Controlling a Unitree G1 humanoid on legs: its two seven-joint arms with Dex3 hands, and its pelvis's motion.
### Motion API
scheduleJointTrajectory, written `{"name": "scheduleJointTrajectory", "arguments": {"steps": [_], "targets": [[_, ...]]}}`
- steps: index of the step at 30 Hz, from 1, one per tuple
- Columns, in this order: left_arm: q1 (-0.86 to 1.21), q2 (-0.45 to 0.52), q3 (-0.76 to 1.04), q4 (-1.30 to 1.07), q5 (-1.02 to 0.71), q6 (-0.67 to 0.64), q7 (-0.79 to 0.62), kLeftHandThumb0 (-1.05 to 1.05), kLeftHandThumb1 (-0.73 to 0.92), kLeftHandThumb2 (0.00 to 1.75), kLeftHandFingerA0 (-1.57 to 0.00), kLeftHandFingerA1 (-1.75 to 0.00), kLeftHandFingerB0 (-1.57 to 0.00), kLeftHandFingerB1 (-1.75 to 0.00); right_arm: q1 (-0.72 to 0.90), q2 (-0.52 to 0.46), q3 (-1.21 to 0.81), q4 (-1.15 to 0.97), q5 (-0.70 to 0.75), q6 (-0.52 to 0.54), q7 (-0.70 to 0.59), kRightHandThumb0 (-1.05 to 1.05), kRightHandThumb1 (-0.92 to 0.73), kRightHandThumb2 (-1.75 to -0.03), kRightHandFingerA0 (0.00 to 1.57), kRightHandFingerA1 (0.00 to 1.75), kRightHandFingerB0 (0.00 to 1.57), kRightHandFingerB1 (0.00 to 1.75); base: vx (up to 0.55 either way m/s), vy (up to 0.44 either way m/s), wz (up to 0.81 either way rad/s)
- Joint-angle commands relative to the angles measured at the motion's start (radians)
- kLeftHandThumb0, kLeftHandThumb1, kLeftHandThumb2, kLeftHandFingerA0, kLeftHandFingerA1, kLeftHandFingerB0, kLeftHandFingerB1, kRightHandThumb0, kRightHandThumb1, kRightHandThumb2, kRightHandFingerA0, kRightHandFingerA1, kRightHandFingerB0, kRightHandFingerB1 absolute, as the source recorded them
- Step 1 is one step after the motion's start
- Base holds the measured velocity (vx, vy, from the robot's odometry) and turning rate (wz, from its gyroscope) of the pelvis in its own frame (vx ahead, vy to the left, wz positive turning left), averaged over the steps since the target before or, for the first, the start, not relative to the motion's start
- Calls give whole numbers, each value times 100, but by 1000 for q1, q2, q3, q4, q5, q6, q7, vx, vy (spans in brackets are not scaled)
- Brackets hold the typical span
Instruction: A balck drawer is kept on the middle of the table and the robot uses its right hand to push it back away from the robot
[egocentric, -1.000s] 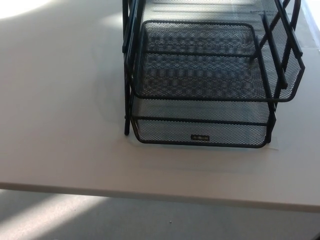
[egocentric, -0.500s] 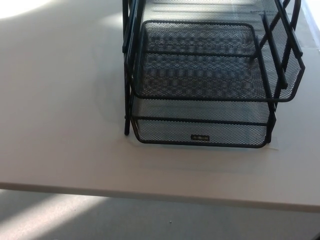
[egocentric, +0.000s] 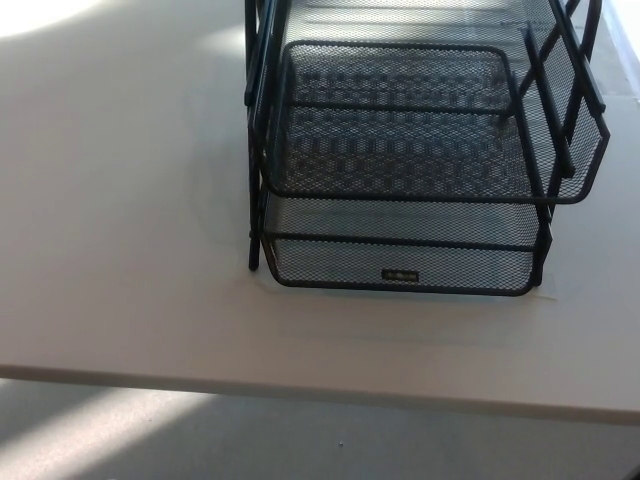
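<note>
A: Logging the black drawer (egocentric: 400, 265) — a mesh tray, lowest tier of a black wire rack (egocentric: 255, 130), standing on the white table (egocentric: 110, 250) a little right of centre. Its front lip with the small label (egocentric: 401, 274) juts slightly past the rack's front posts, near the table's near edge.

B: Hands?

A: Neither the right nor the left shows in the head view, so I cannot tell whether they are released or clenched. Nothing touches the drawer.

B: Stage?

A: Ambiguous. The tray sits almost fully in — this fits a drawer already shoved back with the arm withdrawn, or one awaiting the last bit of travel. I won't pick.

B: If a push is due, what makes it good?

A: Judgement only: contact at the middle of the front lip, near the label, force straight away from the robot — off-centre pressure would likely skew the light rack on the smooth table.
</note>
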Motion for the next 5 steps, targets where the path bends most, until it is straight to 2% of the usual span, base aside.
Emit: {"name": "scheduleJointTrajectory", "arguments": {"steps": [1, 5], "targets": [[8, 27, 4, 1, 7, -5, -6, -57, 73, 63, -44, -37, -29, -32, 1, -6, -13, -2, 2, 2, 12, -50, -74, -62, 55, 42, 47, 38, 0, 0, 0], [9, 26, 3, 1, 9, -3, -3, -57, 72, 63, -45, -37, -30, -32, 4, -6, -20, -5, 4, 3, 14, -51, -74, -62, 54, 42, 46, 37, 0, 0, 0]]}}
